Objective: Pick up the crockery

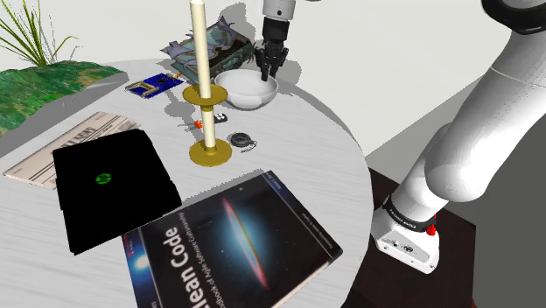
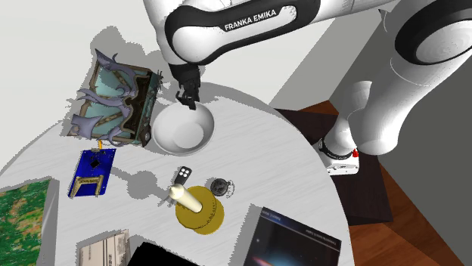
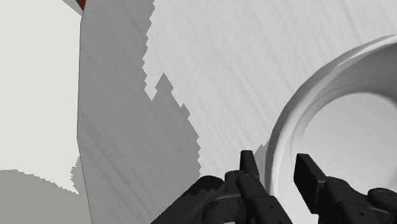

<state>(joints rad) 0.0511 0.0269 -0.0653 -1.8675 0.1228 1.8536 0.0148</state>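
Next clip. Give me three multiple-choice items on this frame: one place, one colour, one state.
1. Where is the claw? A over the book; B at the bowl's rim; C above the newspaper.
2. The candlestick's base is: A golden; B red; C blue.
3. The bowl is: A overturned; B lifted; C upright on the table.
Answers: B, the open claw straddles the white bowl's rim; A, its disc shows golden yellow; C, it sits open side up on the table.

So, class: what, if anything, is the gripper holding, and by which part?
Cannot be told: the black gripper is at the rim of the white round bowl, which sits on the table.
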